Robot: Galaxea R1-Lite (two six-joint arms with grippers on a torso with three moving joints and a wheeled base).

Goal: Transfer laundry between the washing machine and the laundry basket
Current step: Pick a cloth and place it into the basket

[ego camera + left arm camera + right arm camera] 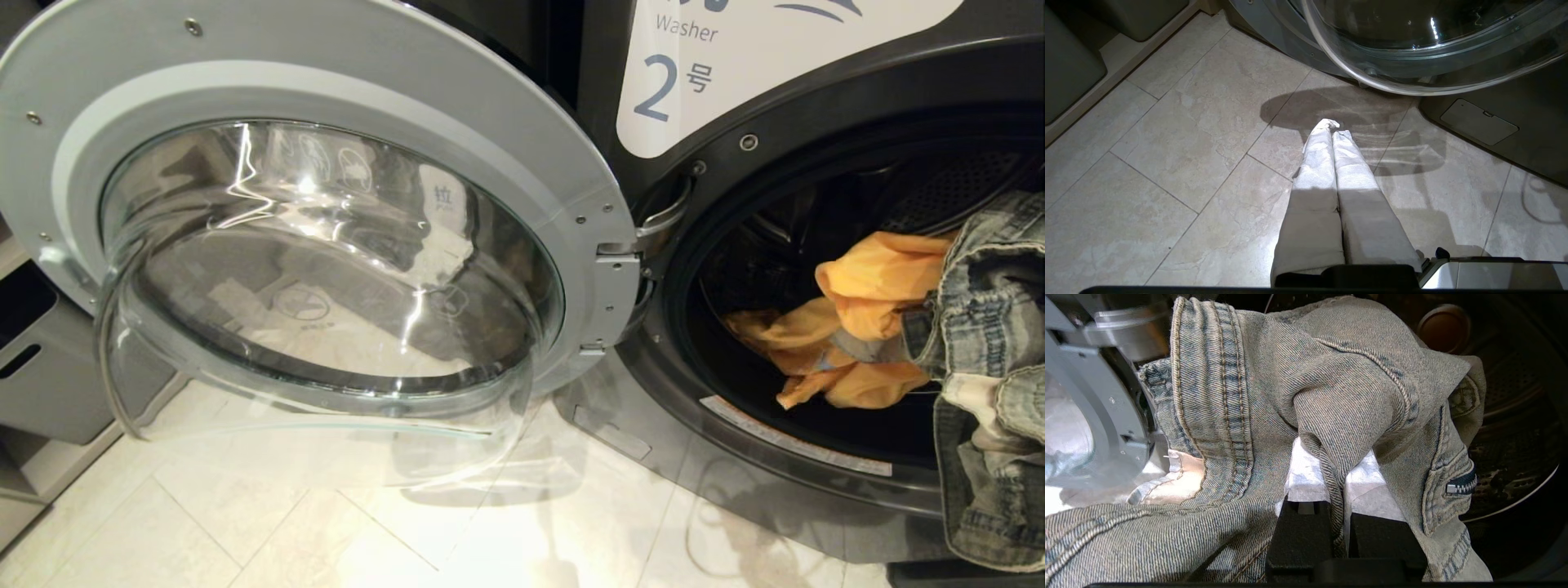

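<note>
Head view is showing the washer [816, 98] with its door [326, 261] swung wide at nine o'clock, which is leaving the drum mouth free for me to work through. An orange-yellow garment [857, 318] is lying inside the drum, at about nine o'clock from the denim [988, 367], which is hanging at the three o'clock edge of that view, partly in front of the drum mouth and draping down over its lower rim.

Right wrist view is giving the reason for that hang: my right gripper [1337, 486] is pinching a fold of the denim between its white-wrapped fingers [1306, 477], which are clamped tight on the cloth. Because I am gripping only one fold, the rest is sagging around and below the fingers, with a zip pocket [1459, 484] dangling at four o'clock. The perforated drum is filling the background behind it, so I judge I am holding the denim at the opening; whether it is going in or coming out I cannot tell.

Left wrist view is showing my left gripper [1333, 130] idling with fingers pressed together and holding nothing, pointing at the tiled floor [1167, 163] under the door. No green basket is appearing in any view.
</note>
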